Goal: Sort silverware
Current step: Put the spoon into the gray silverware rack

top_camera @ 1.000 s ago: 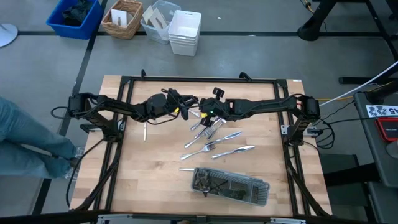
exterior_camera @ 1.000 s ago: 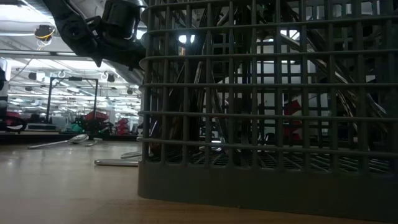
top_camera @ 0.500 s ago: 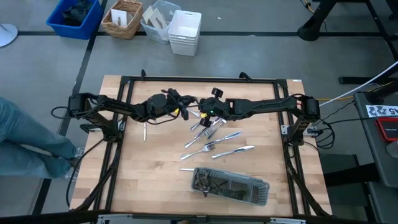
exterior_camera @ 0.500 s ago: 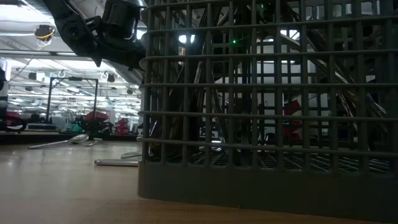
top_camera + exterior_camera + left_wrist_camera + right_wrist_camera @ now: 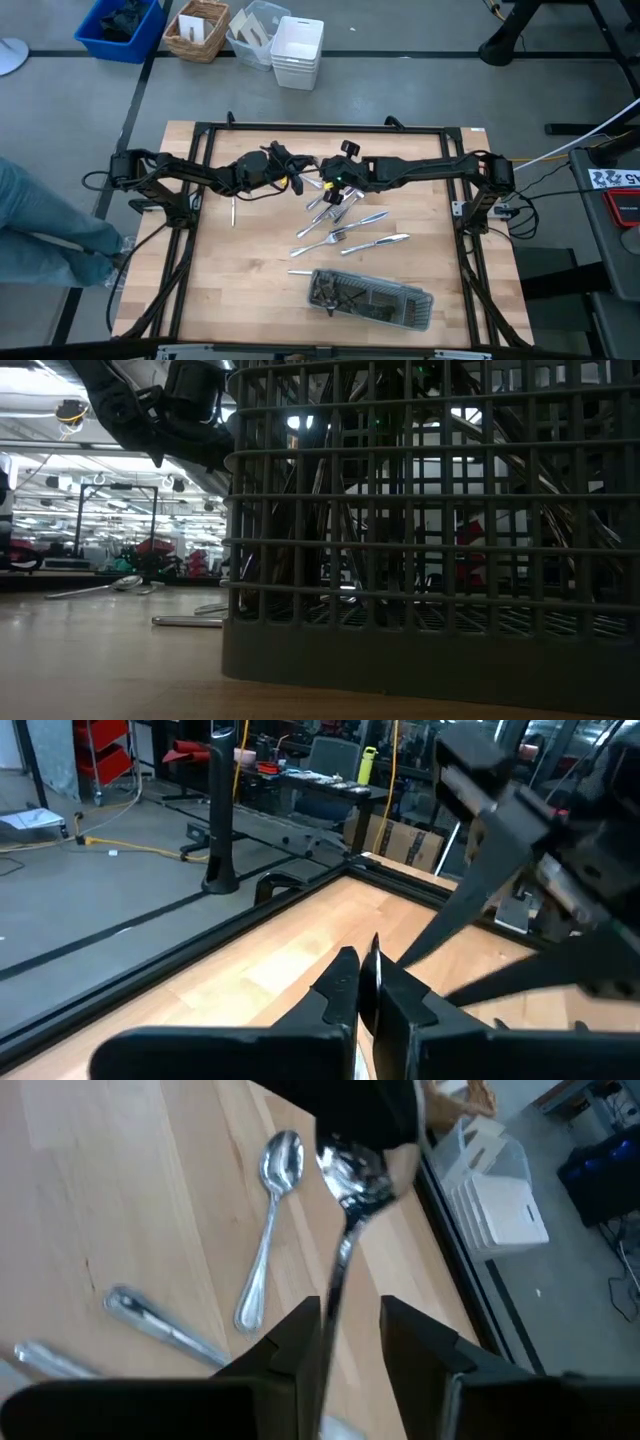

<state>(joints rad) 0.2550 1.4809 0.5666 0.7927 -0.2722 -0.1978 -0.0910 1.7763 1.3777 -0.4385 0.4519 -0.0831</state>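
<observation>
Meeting over the middle of the table [image 5: 250, 290], nearer its back edge than its front, the two arms reach in from the left and right edges in the high view. The left gripper [image 5: 297, 181] and right gripper [image 5: 322, 181] are just beside each other. Loose silverware [image 5: 340, 236] lies scattered from under the right gripper toward the front edge. One spoon [image 5: 233, 210] lies apart, toward the left edge. The tray [image 5: 372, 298] lies along the front edge, right of its middle, with cutlery inside.

In the low view, the tray's mesh wall fills most of the frame, and upright pieces show dimly through it. A flat piece [image 5: 188, 622] lies on the wood just beside the tray, with another farther back. A dark arm [image 5: 160, 405] hangs above them; I cannot tell which one.

The left wrist view shows the left gripper's fingers [image 5: 340, 985] pressed together, with only a thin sliver between their tips. The right arm [image 5: 540, 830] looms close beyond them.

In the right wrist view, the right gripper's fingers [image 5: 415, 1335] stand apart, the gap wider than the handle of the spoon [image 5: 345, 1210] running between them. The handle lies against one finger and the other is clear of it. The spoon's bowl end meets a dark shape that appears to be the left gripper, clamped on it. A second spoon [image 5: 268, 1230] and a handle [image 5: 150, 1320] lie on the wood below.
</observation>
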